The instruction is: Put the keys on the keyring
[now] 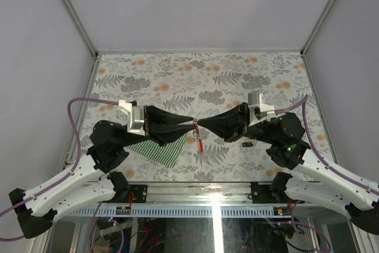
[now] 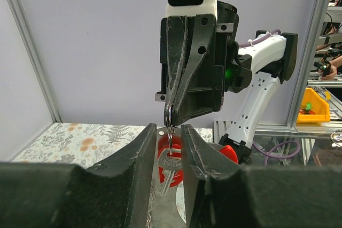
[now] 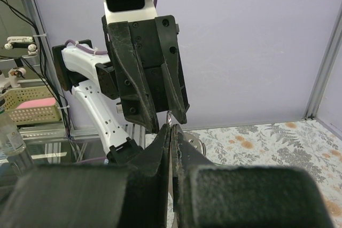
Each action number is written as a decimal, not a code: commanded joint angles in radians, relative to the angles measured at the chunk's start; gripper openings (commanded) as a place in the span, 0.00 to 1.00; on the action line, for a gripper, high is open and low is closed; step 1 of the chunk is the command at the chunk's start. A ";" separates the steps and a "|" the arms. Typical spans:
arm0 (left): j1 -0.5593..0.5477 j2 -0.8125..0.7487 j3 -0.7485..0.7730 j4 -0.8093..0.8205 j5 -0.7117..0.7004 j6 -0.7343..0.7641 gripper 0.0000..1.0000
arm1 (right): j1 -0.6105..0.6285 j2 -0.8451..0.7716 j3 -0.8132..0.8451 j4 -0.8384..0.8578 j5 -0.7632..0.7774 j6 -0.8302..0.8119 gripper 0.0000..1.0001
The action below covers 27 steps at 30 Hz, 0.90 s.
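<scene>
Evidently threading is in hand: the right gripper (image 3: 170,127) is pinched shut on the keyring (image 2: 169,115), held above the table with its red strap (image 1: 200,144) dangling. The left gripper (image 2: 168,130) stands narrowly parted around a hanging key (image 2: 170,166). The next move likely calls for fine alignment to seat that key.

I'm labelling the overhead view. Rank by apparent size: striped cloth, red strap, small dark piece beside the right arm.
1. Striped cloth, clearly largest.
2. Red strap.
3. Dark piece; the strap hangs nearer the camera, so these two are unsure.
</scene>
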 commanded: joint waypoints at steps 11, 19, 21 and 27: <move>-0.003 0.022 0.003 0.076 0.037 -0.014 0.20 | -0.001 -0.009 0.061 0.076 -0.017 -0.013 0.00; -0.005 0.028 0.017 0.078 0.032 -0.017 0.10 | -0.002 -0.005 0.058 0.064 -0.020 -0.021 0.00; -0.005 0.027 0.017 0.080 0.032 -0.020 0.08 | -0.002 -0.004 0.058 0.063 -0.020 -0.022 0.00; -0.004 0.019 0.017 0.104 0.036 -0.031 0.03 | -0.002 -0.001 0.058 0.048 -0.022 -0.031 0.00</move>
